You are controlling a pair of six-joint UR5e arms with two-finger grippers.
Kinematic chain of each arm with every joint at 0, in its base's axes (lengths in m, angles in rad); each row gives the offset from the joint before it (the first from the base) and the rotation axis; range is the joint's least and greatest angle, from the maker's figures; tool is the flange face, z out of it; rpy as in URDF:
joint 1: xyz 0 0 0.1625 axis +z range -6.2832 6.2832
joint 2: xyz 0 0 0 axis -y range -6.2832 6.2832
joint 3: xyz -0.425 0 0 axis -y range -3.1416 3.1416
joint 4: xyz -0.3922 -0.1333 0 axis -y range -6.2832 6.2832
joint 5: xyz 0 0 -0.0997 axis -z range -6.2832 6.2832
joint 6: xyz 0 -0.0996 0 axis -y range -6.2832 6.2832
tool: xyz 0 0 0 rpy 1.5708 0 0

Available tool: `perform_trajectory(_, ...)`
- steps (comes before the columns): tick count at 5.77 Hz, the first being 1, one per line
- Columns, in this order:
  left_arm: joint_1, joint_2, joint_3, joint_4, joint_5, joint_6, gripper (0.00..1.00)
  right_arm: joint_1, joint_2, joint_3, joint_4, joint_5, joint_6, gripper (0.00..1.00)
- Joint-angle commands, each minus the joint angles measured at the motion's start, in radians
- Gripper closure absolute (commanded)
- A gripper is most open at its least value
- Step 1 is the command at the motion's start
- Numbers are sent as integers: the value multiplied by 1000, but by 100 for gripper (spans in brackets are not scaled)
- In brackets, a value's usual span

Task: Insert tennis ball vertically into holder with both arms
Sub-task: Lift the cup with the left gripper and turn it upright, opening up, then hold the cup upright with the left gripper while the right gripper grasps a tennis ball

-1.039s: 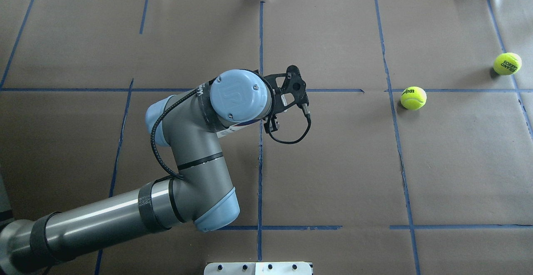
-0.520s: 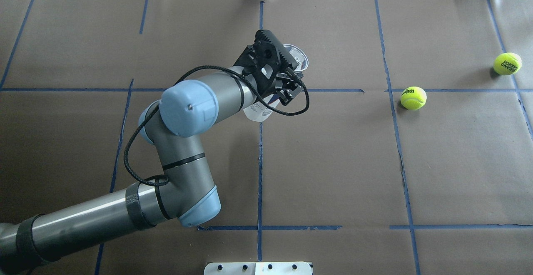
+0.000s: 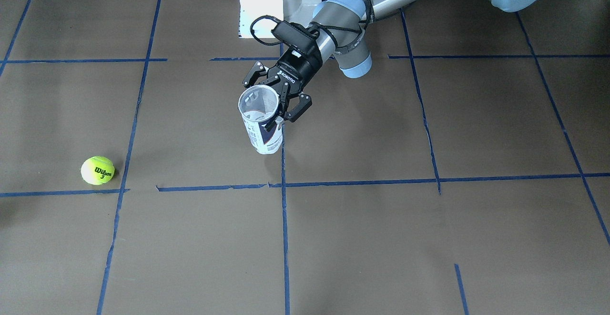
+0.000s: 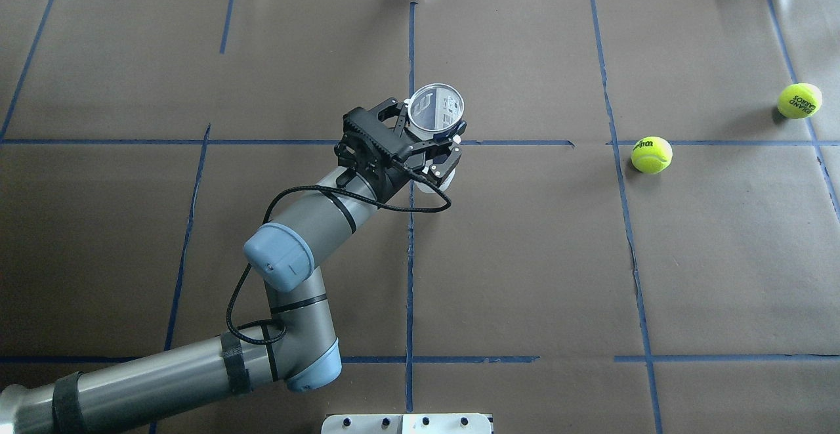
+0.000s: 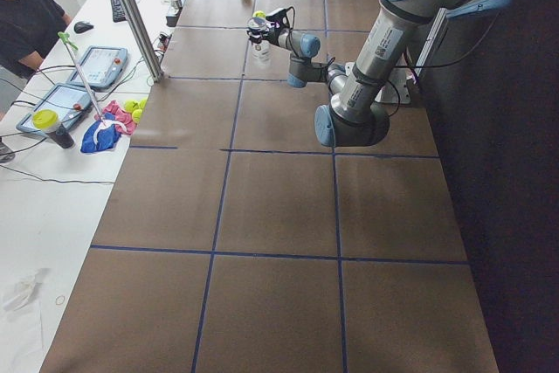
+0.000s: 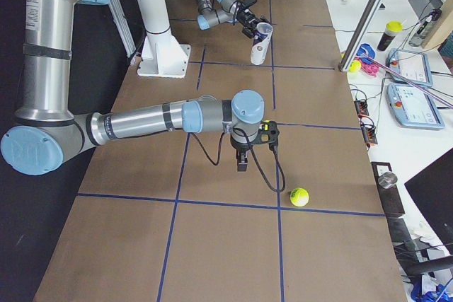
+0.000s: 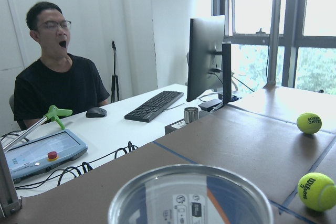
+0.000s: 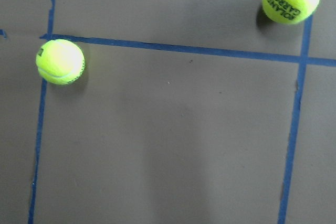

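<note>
The left end effector (image 3: pixel 275 94) is clamped around the upper part of the holder (image 3: pixel 265 136). The holder stands upright with its open mouth upward, just above the centre of the front-facing view; its base is clear of the table (image 3: pixel 381 238). The tennis ball (image 3: pixel 97 170) lies on the table at the lower left of that view, well apart from the holder. The right end effector (image 6: pixel 243 155) points down over the table at the centre of the exterior right view, and its jaw opening cannot be determined.
</note>
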Motion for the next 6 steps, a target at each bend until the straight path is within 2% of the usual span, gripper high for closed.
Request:
perform_trajectory(1,13,18,48,-91,47,7,36,-72,86,-13,1,4,1,0)
perform_trajectory(2,13,32,48,-90,47,10,36,-77,151,-65,0,2,7,1)
perform_trajectory(3,16,33,49,-88,49,10,35,-95,191,-70,0,-1,24,1)
perform_trajectory(4,18,35,49,-90,49,10,34,-133,235,-70,3,-8,121,1)
perform_trajectory(5,21,35,49,-88,49,13,34,-181,248,-70,18,-66,163,0)
perform_trajectory(6,21,33,49,-90,49,10,34,-252,243,-69,135,-235,293,1)
